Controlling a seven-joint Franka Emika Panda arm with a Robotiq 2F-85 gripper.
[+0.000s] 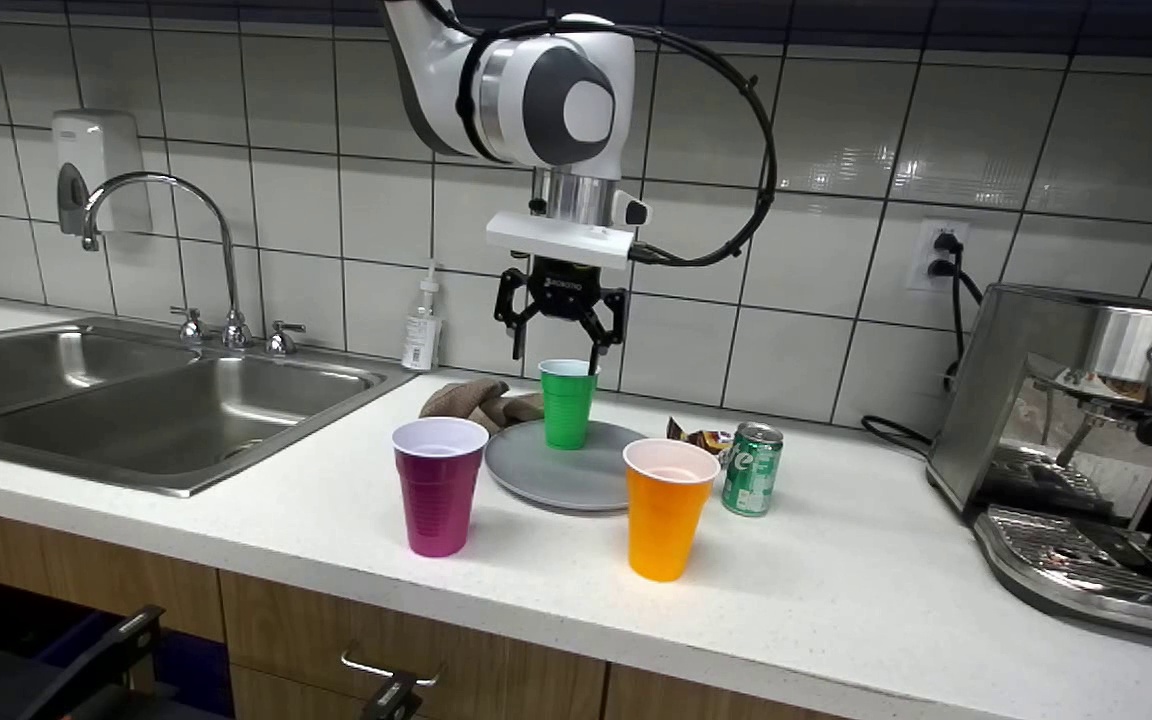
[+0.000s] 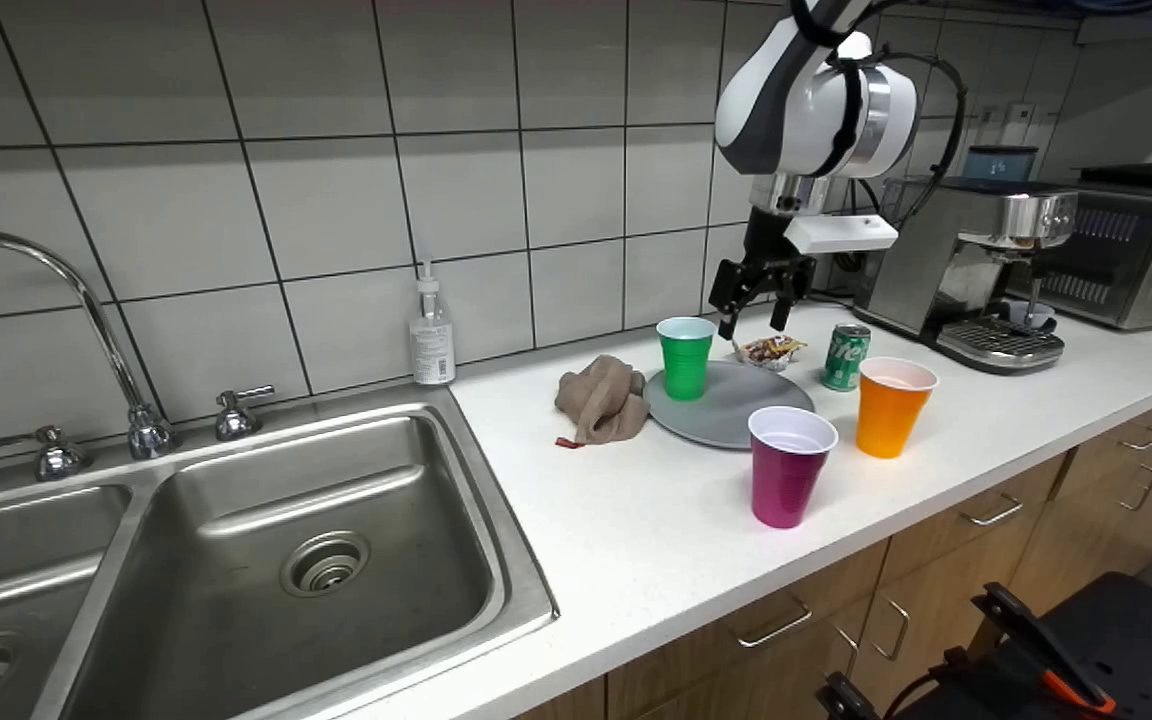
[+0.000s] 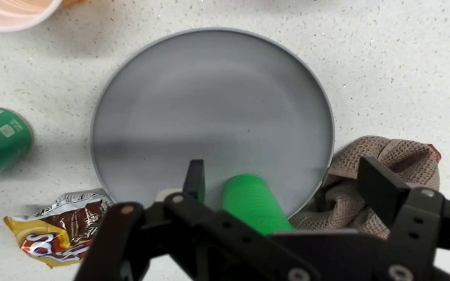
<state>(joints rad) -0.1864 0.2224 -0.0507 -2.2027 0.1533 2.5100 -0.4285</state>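
Now the black two-fingered gripper (image 1: 555, 358) hangs, jaws spread wide!
Close by, a green plastic cup (image 1: 566, 410) stands upright on the far part of a round gray plate (image 1: 538, 476).

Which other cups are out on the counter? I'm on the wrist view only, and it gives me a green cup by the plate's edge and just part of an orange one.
Observer: A purple cup is out too. In both exterior views it stands upright on the counter, nearer the sink than the orange cup is.

Operator: Good to know. And the green cup: is it standing or lying down? From here I see its side, but I can't make out its mouth.

Observer: Standing. Both exterior views show it upright on the plate with its open mouth facing up.
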